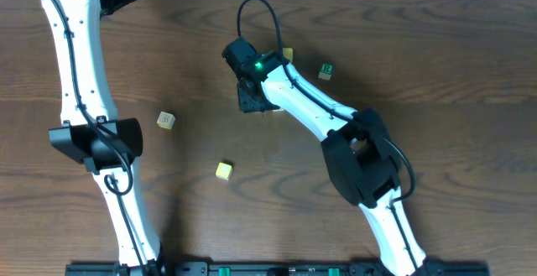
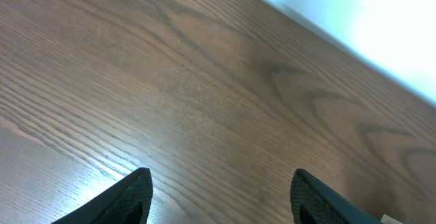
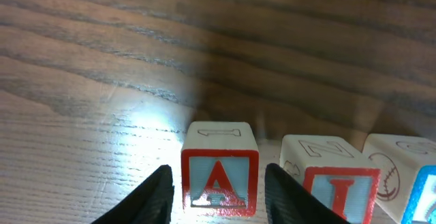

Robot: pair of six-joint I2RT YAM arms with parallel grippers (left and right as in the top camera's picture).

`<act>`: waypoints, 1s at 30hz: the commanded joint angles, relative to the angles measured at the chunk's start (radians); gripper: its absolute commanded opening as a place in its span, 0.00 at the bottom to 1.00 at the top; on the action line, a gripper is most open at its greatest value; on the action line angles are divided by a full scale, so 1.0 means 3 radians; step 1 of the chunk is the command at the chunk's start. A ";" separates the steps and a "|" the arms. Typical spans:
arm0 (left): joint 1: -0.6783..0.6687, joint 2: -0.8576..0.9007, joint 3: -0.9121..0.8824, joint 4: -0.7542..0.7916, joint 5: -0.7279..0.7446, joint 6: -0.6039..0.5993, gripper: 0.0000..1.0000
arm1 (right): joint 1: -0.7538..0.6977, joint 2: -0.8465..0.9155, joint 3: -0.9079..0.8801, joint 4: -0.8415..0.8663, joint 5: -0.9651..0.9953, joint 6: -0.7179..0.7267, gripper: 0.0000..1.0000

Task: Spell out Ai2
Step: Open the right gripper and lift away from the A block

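Right claw (image 3: 218,171) was open, down at the table (image 3: 102,81) with one finger on each side of the A cube (image 3: 219,176); right wrist view showed a thin gap on both sides, so it was straddling the cube and not pinching it. A cube sat upright, red A in a red frame facing the camera. I cube (image 3: 334,180) stood just to its right with a narrow gap between them, red I also facing the camera. Just right of that was a blue-framed cube (image 3: 412,183), close against the I cube; its character was cut off by the picture edge, couldn't read it. All three sat in one row, left to right. In the overhead view the right arm (image 1: 310,112) reached from near right up to the middle of the table, and the claw's body covered that row, so none of the three letters showed from above. Left claw (image 2: 218,200) was also open, fingers wide apart over bare wood with nothing between them; overhead put it at the far left corner of the table, well apart from the row. Other cubes on the table: green cube (image 1: 326,71) far right of the right claw, a yellow cube (image 1: 223,170) near the middle, a pale cube (image 1: 166,120) left of the middle, and a second yellow cube (image 1: 288,54) partly hidden behind the right arm, close to the green one
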 commanded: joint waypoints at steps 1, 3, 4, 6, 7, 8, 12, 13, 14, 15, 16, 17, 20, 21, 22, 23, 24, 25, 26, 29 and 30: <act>0.0003 -0.0018 0.0038 0.0003 0.0023 0.0048 0.66 | 0.0025 0.0072 0.0020 0.0047 0.0088 0.0038 0.47; 0.0003 -0.0018 0.0038 0.0003 0.0023 0.0050 0.66 | 0.0025 0.0072 0.0020 0.0092 0.0154 0.0036 0.50; 0.0003 -0.0018 0.0038 0.0003 0.0023 0.0048 0.66 | 0.0025 0.0072 0.0020 0.0128 0.0197 0.0017 0.52; 0.0003 -0.0018 0.0038 0.0003 0.0023 0.0048 0.66 | 0.0024 0.0072 0.0020 0.0242 0.0289 -0.0031 0.53; 0.0003 -0.0018 0.0038 0.0003 0.0023 0.0050 0.66 | 0.0024 0.0072 0.0020 0.0313 0.0337 -0.0050 0.55; 0.0003 -0.0018 0.0038 0.0003 0.0023 0.0048 0.66 | 0.0023 0.0072 0.0020 0.0403 0.0366 -0.0098 0.55; 0.0003 -0.0018 0.0037 0.0001 0.0022 0.0053 0.66 | -0.0001 0.0061 0.0071 0.0702 0.0364 -0.0276 0.54; 0.0003 -0.0018 0.0036 0.0000 0.0022 0.0074 0.66 | -0.0019 0.0056 0.0120 0.0694 0.0361 -0.0276 0.51; 0.0001 -0.0018 0.0023 -0.0004 0.0020 0.0074 0.64 | -0.0039 0.0029 0.0184 0.0637 0.0361 -0.0275 0.35; 0.0001 -0.0018 -0.0008 -0.0013 0.0034 0.0071 0.59 | -0.0071 -0.0019 0.0291 0.0506 0.0362 -0.0276 0.12; -0.0003 -0.0017 -0.0053 -0.0025 0.0090 0.0072 0.49 | -0.0104 -0.0061 0.0369 0.0392 0.0364 -0.0277 0.01; -0.0018 -0.0017 -0.0128 -0.0029 0.0175 0.0072 0.33 | -0.0146 -0.0126 0.0445 0.0266 0.0361 -0.0317 0.01; -0.0106 -0.0013 -0.0399 0.0003 0.0441 0.0074 0.06 | -0.0303 -0.0360 0.0534 0.0008 0.0361 -0.0559 0.01; -0.0148 -0.0013 -0.0492 0.0023 0.0502 0.0075 0.06 | -0.0362 -0.0432 0.0534 -0.0055 0.0356 -0.0601 0.01; -0.0224 -0.0013 -0.0638 0.0071 0.0586 0.0109 0.06 | -0.0477 -0.0549 0.0533 -0.0167 0.0289 -0.0629 0.01; -0.0280 -0.0013 -0.0729 0.0107 0.0656 0.0168 0.06 | -0.0562 -0.0605 0.0533 -0.0235 0.0197 -0.0659 0.01; -0.0343 -0.0013 -0.0818 0.0148 0.0730 0.0219 0.06 | -0.0657 -0.0659 0.0533 -0.0300 0.0058 -0.0703 0.01; -0.0421 -0.0013 -0.0921 0.0195 0.0819 0.0252 0.06 | -0.0769 -0.0702 0.0532 -0.0371 -0.0128 -0.0768 0.01; -0.0498 -0.0013 -0.1007 0.0245 0.0912 0.0272 0.06 | -0.0884 -0.0735 0.0525 -0.0440 -0.0317 -0.0862 0.01; -0.0706 -0.0013 -0.1228 0.0343 0.1125 0.0383 0.06 | -0.1188 -0.0752 0.0474 -0.0711 -0.0725 -0.1156 0.02; -0.0748 -0.0013 -0.1325 0.0345 0.1214 0.0383 0.06 | -0.1275 -0.0752 0.0418 -0.0793 -0.0889 -0.1306 0.02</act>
